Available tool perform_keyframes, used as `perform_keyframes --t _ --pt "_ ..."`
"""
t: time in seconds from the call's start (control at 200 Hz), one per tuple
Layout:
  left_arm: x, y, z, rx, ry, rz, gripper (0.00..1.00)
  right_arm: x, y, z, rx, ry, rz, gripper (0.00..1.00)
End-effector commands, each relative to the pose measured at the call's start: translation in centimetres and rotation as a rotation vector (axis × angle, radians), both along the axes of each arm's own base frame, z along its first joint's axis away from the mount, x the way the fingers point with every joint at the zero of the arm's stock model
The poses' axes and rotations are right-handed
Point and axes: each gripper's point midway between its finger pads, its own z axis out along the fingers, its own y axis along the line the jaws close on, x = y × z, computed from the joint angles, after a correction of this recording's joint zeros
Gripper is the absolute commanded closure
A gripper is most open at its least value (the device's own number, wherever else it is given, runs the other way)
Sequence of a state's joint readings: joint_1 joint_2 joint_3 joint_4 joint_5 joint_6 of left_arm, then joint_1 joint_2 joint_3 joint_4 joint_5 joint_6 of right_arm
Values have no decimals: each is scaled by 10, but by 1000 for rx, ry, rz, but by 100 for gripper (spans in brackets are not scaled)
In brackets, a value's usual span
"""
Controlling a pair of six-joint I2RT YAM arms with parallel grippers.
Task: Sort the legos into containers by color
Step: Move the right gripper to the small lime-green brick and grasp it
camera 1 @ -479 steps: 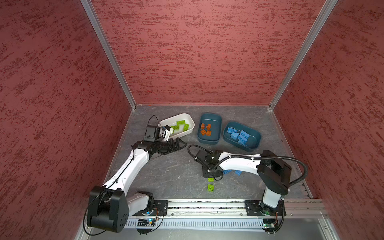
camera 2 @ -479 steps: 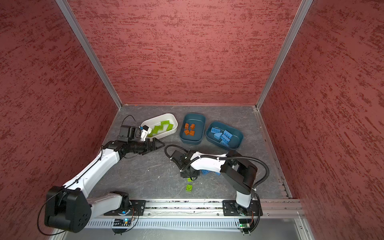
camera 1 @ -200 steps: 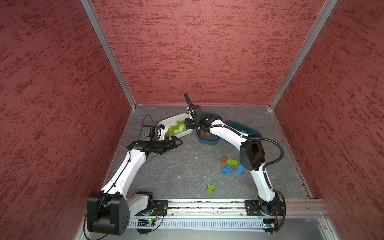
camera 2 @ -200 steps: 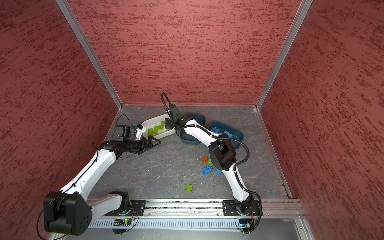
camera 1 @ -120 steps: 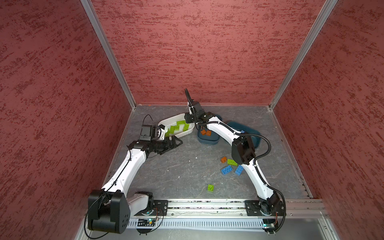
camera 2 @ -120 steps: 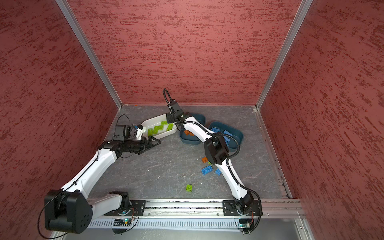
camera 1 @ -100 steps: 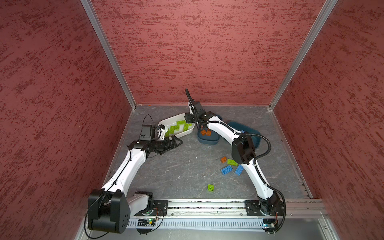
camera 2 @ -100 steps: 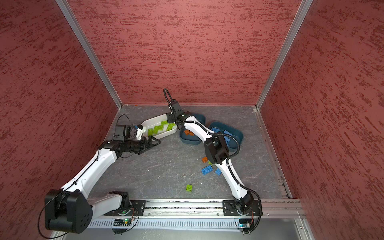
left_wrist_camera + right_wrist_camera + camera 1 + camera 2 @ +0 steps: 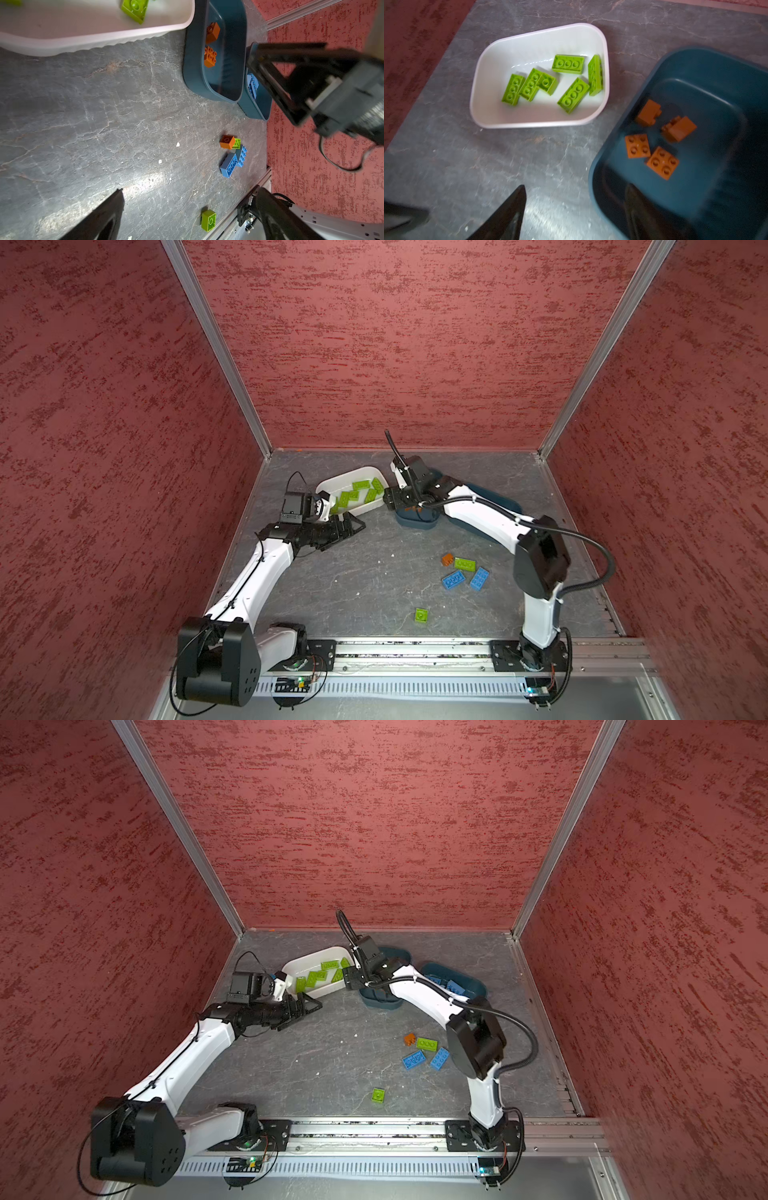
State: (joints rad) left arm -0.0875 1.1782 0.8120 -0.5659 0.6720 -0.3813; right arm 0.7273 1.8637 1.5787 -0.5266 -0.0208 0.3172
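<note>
Red textured walls enclose a grey, stone-patterned surface (image 9: 353, 585), with two white robot arms reaching in from a rail at the front edge. In the right wrist view, the right hand (image 9: 576, 191) has its two dark fingers apart with nothing between them. One finger is above bare surface and the other above the near corner of a teal tub (image 9: 695, 66). Four orange-brown bricks (image 9: 637, 146) lie in that tub. Just beside it sits a white tub (image 9: 500, 62) holding six lime green bricks (image 9: 568, 64), one of them tipped on edge against the tub wall. To the right of the teal tub in both top views, a second teal tub (image 9: 256, 108) holds light blue bricks (image 9: 252, 85).

The left hand (image 9: 358, 526) is held over bare surface just in front of the white tub, its fingers spread wide and empty.

Well apart from both hands, five bricks lie loose on the surface. A loose orange-brown brick (image 9: 447, 559) lies right against a loose green brick (image 9: 464, 563). Two loose blue bricks (image 9: 453, 580) lie just in front of that pair. A small green square brick (image 9: 421, 615) lies alone nearer the rail.
</note>
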Motion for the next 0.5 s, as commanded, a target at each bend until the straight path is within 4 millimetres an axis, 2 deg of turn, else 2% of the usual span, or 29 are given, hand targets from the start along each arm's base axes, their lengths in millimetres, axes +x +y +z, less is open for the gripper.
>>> perform_keyframes --t 0.0,0.17,0.326,0.491 --pt "4 2 -4 -2 -7 11 0 -51 -15 -17 -10 124 -38 23" --pt "2 2 -6 5 4 8 0 -128 -46 -45 -60 314 -190 19" --pt "1 3 -10 15 13 10 0 -192 -49 -64 -84 463 -240 16" --pt "1 5 -9 20 8 26 0 -244 -54 -87 -118 567 -257 15"
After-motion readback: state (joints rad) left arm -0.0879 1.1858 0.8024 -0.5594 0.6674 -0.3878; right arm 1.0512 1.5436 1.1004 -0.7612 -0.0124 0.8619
